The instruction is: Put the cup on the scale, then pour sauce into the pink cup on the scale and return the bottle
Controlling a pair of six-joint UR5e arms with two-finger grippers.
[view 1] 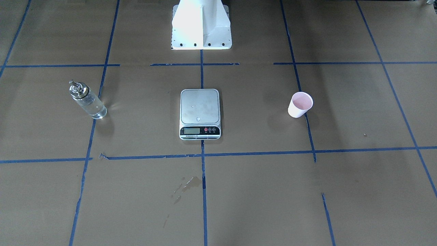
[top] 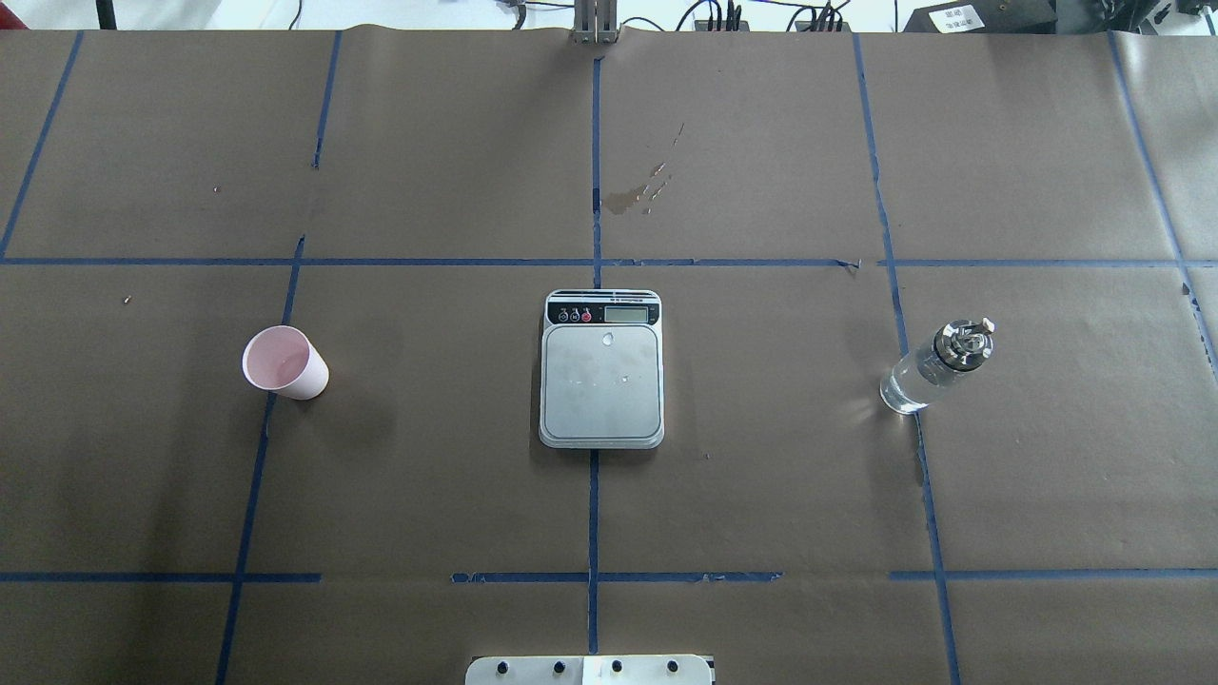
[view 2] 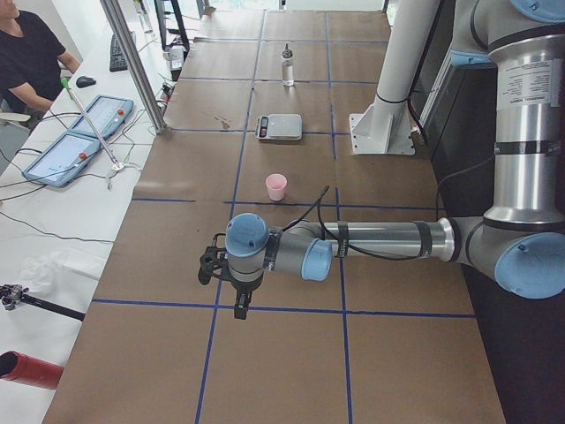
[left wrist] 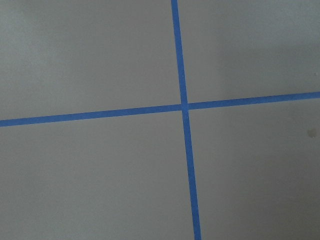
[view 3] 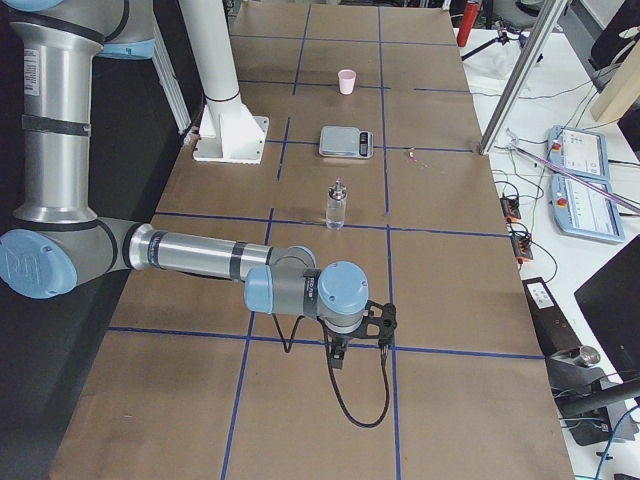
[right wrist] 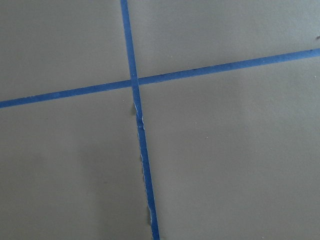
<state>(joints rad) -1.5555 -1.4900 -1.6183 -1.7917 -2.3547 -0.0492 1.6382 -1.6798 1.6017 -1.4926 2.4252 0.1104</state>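
The pink cup stands upright on the brown paper, apart from the scale, on my left side. The scale lies in the middle with nothing on its silver platform. The glass bottle with clear sauce and a metal spout stands upright on my right side. My left gripper shows only in the exterior left view, far from the cup. My right gripper shows only in the exterior right view, well short of the bottle. I cannot tell if either is open or shut.
The white robot pedestal stands behind the scale. A dried stain marks the paper on the operators' side. Blue tape lines grid the table. A side bench holds control tablets, with a seated person beside it.
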